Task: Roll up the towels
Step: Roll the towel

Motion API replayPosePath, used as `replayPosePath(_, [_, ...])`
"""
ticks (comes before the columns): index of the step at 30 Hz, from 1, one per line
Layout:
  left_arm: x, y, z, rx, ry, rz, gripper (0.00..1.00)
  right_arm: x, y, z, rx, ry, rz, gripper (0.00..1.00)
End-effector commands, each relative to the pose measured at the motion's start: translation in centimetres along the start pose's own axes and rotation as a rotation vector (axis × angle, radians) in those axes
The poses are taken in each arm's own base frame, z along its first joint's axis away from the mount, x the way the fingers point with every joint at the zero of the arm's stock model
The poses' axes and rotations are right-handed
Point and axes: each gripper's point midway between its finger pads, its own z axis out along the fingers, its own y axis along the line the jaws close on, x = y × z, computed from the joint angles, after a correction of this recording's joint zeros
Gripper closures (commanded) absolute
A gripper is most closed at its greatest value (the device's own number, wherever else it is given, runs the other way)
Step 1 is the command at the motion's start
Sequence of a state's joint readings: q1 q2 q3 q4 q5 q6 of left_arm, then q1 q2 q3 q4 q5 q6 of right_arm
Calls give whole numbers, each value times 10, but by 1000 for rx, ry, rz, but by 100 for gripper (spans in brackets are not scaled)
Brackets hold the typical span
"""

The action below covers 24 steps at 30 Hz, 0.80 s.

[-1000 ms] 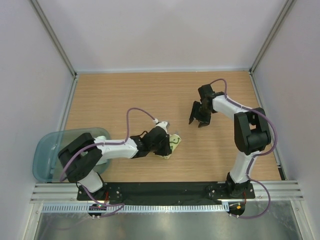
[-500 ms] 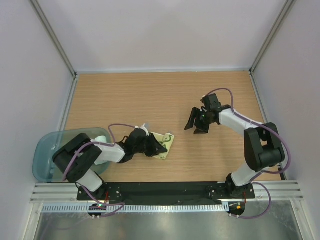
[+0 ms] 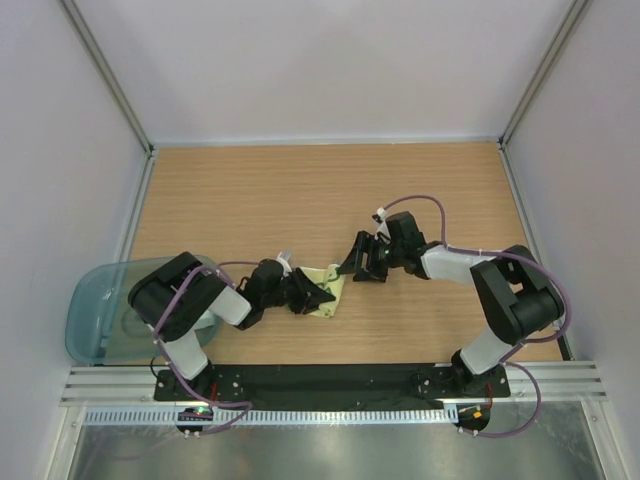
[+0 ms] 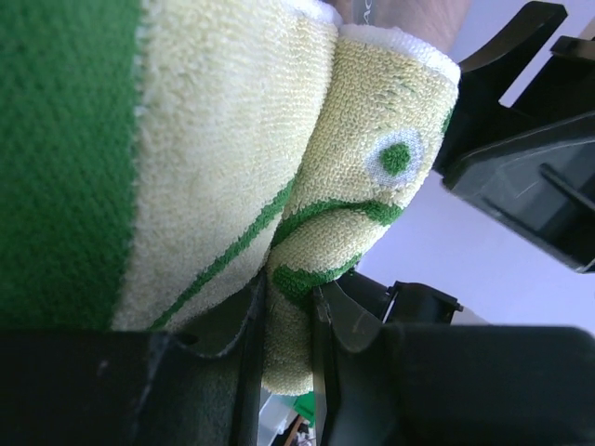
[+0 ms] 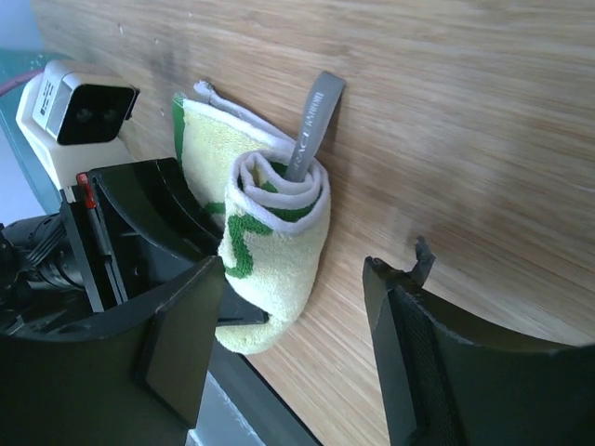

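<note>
The green and cream towel lies partly rolled on the table just left of centre. My left gripper is shut on its near fold; in the left wrist view the cream cloth fills the frame and a fold sits pinched between the jaws. My right gripper is open and empty, close to the towel's right side. The right wrist view shows the rolled end with a grey loop tag, my gripper open around it. The mint-blue towel is out of sight.
A translucent teal-grey bin stands at the table's near left edge, partly under the left arm. The left gripper's body and wrist camera sit beside the towel. White walls enclose the table.
My right gripper has moved left and nearer, from mid-table to right beside the towel. My left gripper has drawn slightly left, still holding the towel.
</note>
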State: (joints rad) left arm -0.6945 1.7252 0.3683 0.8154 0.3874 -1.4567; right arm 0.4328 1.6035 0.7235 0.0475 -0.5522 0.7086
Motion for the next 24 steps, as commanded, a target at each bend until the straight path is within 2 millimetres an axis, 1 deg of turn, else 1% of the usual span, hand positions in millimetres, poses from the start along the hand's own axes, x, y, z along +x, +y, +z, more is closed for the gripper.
replayPosePath(1, [3,42,-5,-120,-2,-86,100,-6,19,14,-84,-54,-65,33])
replayPosePath(3, [3,43,-5,-119,-1,-90,100,-2,17,19,-86,-49,-64,35])
replayPosePath(4, [3,42,-6,-115,0,-88,100,1,17,24,-91,-43,-70,37])
replayPosePath(6, [3,42,-6,-108,1,-87,100,5,14,29,-86,-38,-67,40])
replayPosePath(7, [3,42,-6,-108,0,-87,100,5,14,32,-90,-42,-70,44])
replayPosePath(9, [2,42,-6,-103,-2,-89,100,11,13,38,-91,-34,-59,46])
replayPosePath(10, [2,41,-6,-102,-2,-87,100,10,12,40,-89,-50,-60,50])
replayPosePath(11, [1,42,-5,-105,-3,-86,100,12,11,42,-83,-52,-58,53])
replayPosePath(13, [1,41,-4,-102,-2,-76,100,7,11,42,-80,-89,-47,61])
replayPosePath(16, [1,40,-3,-97,10,-46,98,3,13,38,-77,-127,-42,67])
replayPosePath(17, [1,42,-1,-119,14,-48,92,0,12,36,-60,-151,-42,67])
replayPosePath(18, [0,41,-1,-124,14,-39,88,-5,13,32,-45,-175,-44,69])
replayPosePath(19, [-1,39,0,-127,13,-19,81,-3,5,30,1,-167,-35,71])
replayPosePath(20, [-2,39,0,-133,10,-10,77,-11,1,28,44,-203,-35,72])
replayPosePath(21, [-3,34,0,-137,8,1,74,-9,-5,23,88,-196,-26,75])
replayPosePath(22, [-3,33,0,-151,9,9,71,-10,-8,21,116,-201,-26,76])
replayPosePath(23, [-6,33,1,-162,2,48,66,-13,-11,18,143,-214,-33,77])
replayPosePath(24, [-8,31,2,-199,5,57,64,-18,-16,14,185,-242,-29,78])
